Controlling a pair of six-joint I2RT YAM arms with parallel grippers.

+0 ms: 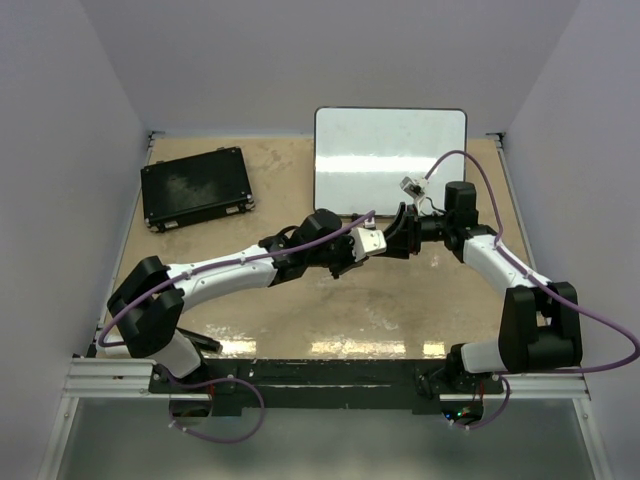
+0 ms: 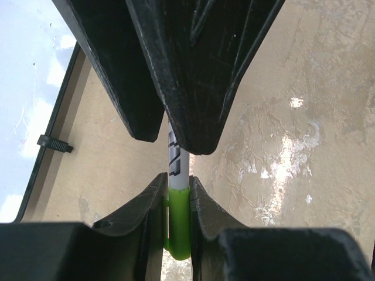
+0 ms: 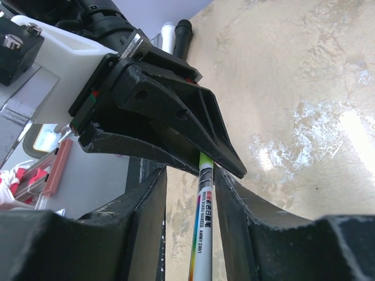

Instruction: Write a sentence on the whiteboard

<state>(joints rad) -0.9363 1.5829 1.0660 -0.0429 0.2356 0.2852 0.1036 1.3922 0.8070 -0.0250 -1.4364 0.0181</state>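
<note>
Whiteboard [image 1: 390, 150] sits at the far edge of the table [image 1: 330, 310], right of centre. From above it looks blank, no sentence on it that I can see, so I'd say the writing hasn't begun.

Both arms meet mid-table, near the board's front rim but not over it, w/ the marker [image 3: 202, 234] between them. Left gripper [image 2: 177, 187] is clamped on the marker's green end, prob. the cap, can't be sure. Right gripper [image 3: 196, 193] straddles the white barrel w/ its fingers apart. Its own wrist view shows a gap either side, so it's not gripping as far as I can tell. Black case [image 1: 195, 188] lies well off to the left, out of the way.

Looks like a handover or a cap pull. What could go wrong:
- If the left lets go before the right closes, the marker drops to the table & may roll.
- If the right closes off-centre, the barrel gets shoved askew and sits tilted in the grip, bad for a nib that must meet the board squarely.
- The two sets of fingers are v. close, nearly tip to tip, so one misjudged move could knock them together.
- Nothing seems to hold the board, so pen pressure might slide it.
</note>
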